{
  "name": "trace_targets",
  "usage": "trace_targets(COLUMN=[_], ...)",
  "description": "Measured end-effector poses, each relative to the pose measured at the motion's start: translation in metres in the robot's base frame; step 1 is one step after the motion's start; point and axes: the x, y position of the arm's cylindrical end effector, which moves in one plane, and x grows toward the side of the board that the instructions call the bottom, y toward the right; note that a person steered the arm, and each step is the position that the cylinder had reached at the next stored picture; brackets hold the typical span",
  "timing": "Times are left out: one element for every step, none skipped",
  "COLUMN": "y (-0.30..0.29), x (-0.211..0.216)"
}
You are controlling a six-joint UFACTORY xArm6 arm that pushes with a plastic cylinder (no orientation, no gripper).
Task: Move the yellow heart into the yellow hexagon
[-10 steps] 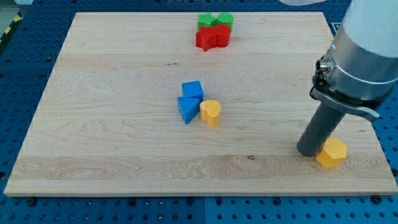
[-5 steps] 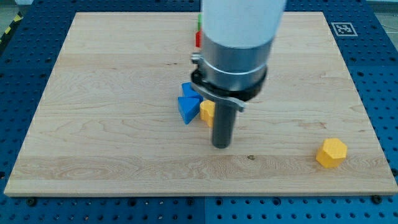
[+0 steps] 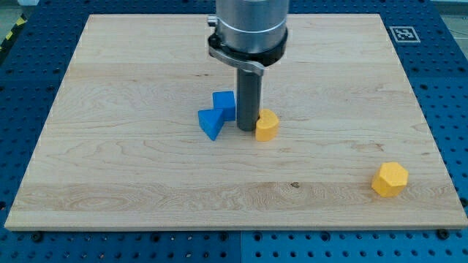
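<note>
Where blue blocks [image 3: 218,115] crowd: my tip [image 3: 246,129] (beside yellow heart [image 3: 266,126]).

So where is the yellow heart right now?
The yellow heart sits near the board's middle, right against my tip on its right, with the yellow hexagon far off toward the view's bottom right.

Wooden board [image 3: 131,168] carries yellow heart [image 3: 266,126], yellow hexagon [image 3: 389,179], two blue blocks [image 3: 217,115].

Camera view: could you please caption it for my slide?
My tip sits between the blue blocks and yellow heart; yellow hexagon lies far right.
</note>
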Motion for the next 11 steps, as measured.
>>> trace_targets(y=[0.016,0.041,0.063,0.082,0.099,0.104,0.104,0.104,0.104,0.098,0.099], x=[0.000,0.000,0.000,0.000,0.001,0.001,0.007,0.018,0.018,0.020,0.026])
